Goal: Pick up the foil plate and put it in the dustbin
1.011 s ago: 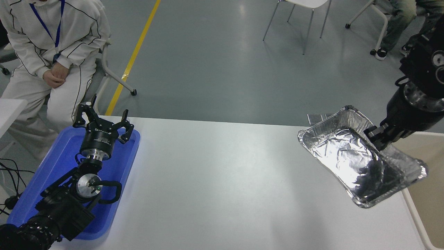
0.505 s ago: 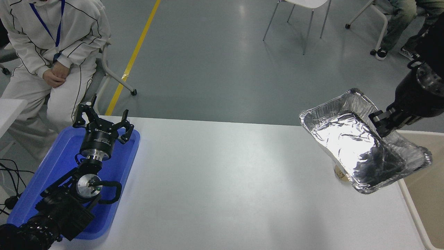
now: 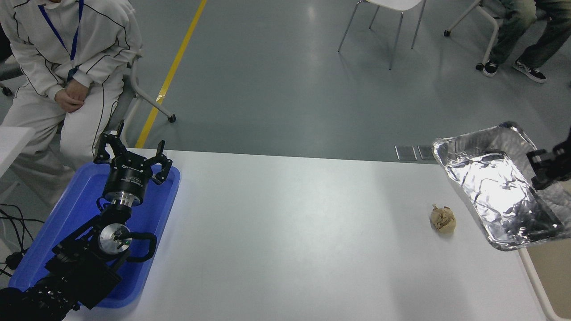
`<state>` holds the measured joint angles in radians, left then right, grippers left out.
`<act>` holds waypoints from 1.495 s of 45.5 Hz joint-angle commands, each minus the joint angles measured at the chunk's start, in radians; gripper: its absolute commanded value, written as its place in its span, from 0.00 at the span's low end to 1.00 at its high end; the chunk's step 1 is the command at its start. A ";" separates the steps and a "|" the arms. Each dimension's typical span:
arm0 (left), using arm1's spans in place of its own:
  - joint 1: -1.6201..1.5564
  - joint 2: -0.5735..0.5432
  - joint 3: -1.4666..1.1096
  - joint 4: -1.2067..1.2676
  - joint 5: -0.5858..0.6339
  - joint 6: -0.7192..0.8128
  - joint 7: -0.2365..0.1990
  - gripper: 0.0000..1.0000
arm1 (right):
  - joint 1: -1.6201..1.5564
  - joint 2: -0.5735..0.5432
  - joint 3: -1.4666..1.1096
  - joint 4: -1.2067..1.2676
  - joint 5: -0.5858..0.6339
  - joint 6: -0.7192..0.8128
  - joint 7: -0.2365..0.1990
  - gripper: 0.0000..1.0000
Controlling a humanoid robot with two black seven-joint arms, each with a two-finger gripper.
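Observation:
The foil plate [image 3: 495,187], a shiny crinkled silver tray, hangs tilted in the air at the table's right edge. My right gripper [image 3: 545,171] comes in from the right edge and is shut on the plate's right rim; most of the arm is out of frame. The dustbin [image 3: 537,285] shows only as a pale cream rim and a strip of tan wall at the lower right, below the plate. My left gripper [image 3: 132,157] is open and empty, parked over the blue tray at the lower left.
A small crumpled tan paper ball [image 3: 442,218] lies on the white table [image 3: 290,240] left of the plate. A flat blue tray [image 3: 76,209] lies at the left. A person in white sits at the far left; chairs and another person's legs are beyond the table.
My right gripper has carried the foil plate to the right, past the table edge and over the dustbin. The paper ball, hidden under the plate before, now shows. The left arm has not moved.

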<state>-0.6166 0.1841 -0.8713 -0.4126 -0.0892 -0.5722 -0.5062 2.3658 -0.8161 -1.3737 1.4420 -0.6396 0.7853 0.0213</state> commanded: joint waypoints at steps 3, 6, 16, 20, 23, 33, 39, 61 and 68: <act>0.001 0.000 0.000 0.000 0.000 0.000 0.000 1.00 | 0.001 -0.175 -0.085 -0.080 -0.006 0.000 0.000 0.00; 0.001 0.000 0.000 0.000 0.000 0.000 0.000 1.00 | 0.001 -0.204 -0.103 -0.101 -0.006 0.000 0.000 0.00; 0.001 0.000 0.000 0.000 0.000 0.000 0.000 1.00 | 0.000 -0.294 -0.137 -0.190 -0.040 0.000 0.000 0.00; 0.001 0.000 0.000 0.000 0.000 0.000 0.000 1.00 | -0.002 -0.340 -0.131 -0.233 -0.046 0.000 0.000 0.00; 0.000 0.000 0.000 0.000 0.000 0.000 0.000 1.00 | -0.010 -0.353 -0.130 -0.275 -0.049 0.000 0.000 0.00; 0.001 0.000 0.000 0.000 0.000 0.000 0.000 1.00 | -0.219 -0.373 -0.013 -0.431 -0.046 0.000 0.000 0.00; 0.001 0.000 0.000 0.000 0.000 0.000 0.000 1.00 | -0.437 -0.379 0.160 -0.525 -0.035 0.000 -0.001 0.00; 0.001 0.000 0.000 0.000 0.000 0.000 -0.002 1.00 | -1.250 -0.230 0.804 -0.874 -0.025 -0.202 -0.001 0.00; 0.001 0.000 0.000 0.000 0.000 0.000 -0.002 1.00 | -1.349 -0.183 0.829 -0.885 0.056 -0.339 -0.003 0.00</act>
<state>-0.6151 0.1841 -0.8713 -0.4126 -0.0889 -0.5722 -0.5077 1.2632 -1.0789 -0.6914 0.6436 -0.6574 0.6295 0.0198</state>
